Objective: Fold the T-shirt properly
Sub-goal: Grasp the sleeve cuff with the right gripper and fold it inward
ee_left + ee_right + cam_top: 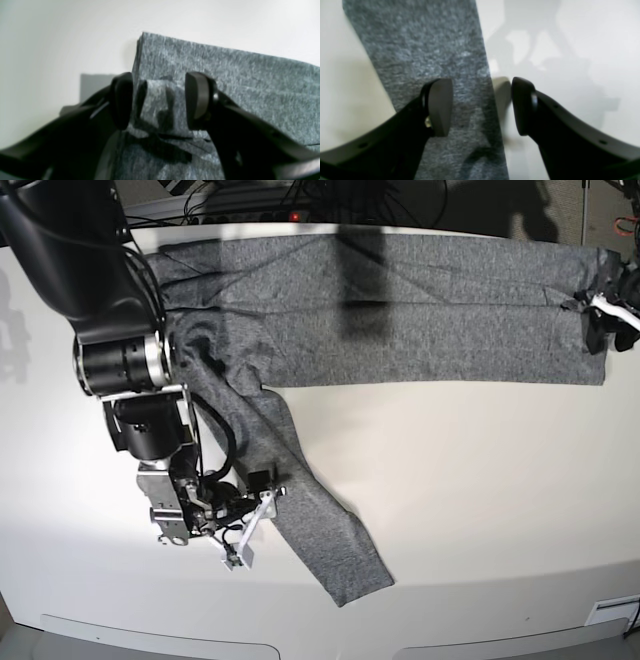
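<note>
Base | T-shirt [400,310] spread | left claw [158,100] straddles hem fold

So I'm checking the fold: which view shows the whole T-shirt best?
The base view: the T-shirt lies spread across the table. The left wrist view shows only a folded corner, the right wrist view only a narrow strip.

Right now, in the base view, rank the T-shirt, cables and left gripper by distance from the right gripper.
1. T-shirt, its strip right beside the right gripper.
2. Cables, along the back edge.
3. Left gripper, far corner.
</note>
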